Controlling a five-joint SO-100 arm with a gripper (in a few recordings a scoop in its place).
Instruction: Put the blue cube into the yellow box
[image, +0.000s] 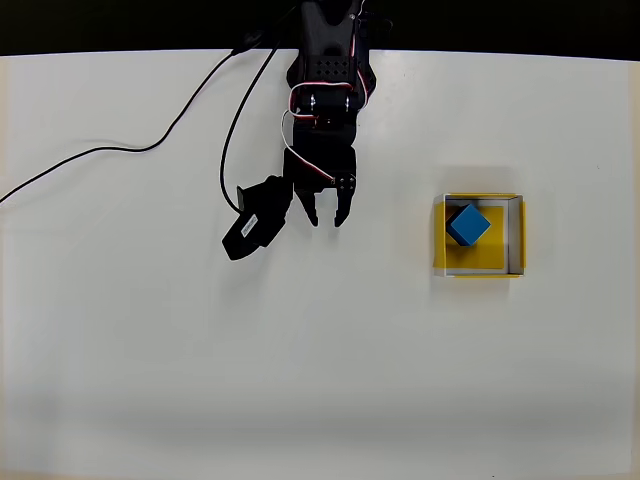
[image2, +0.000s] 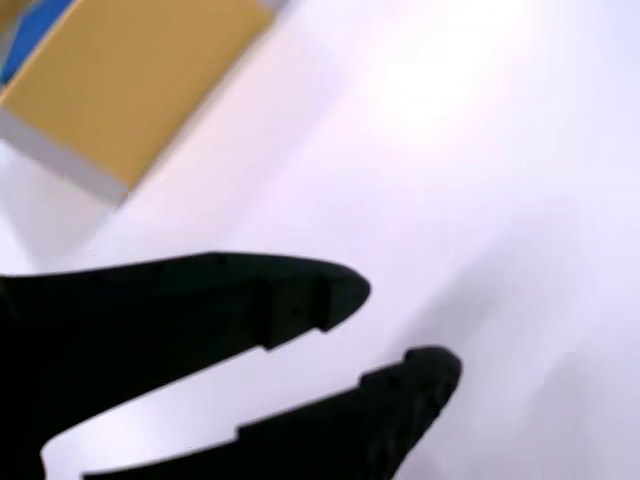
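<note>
White table (image: 150, 330); blue cube (image: 468, 225) inside yellow box (image: 441, 250); hand (image: 325, 219) well apart, narrowly parted, empty; no legible writing.

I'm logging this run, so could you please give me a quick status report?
Gripper open, empty, over bare table. Blue cube inside yellow box. Nothing in the way.

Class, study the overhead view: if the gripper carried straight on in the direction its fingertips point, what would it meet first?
Only bare white table. The gripper points toward the picture's bottom edge, and nothing lies in that line; the yellow box with the blue cube sits well off to the right. The gripper's height is unclear.
</note>
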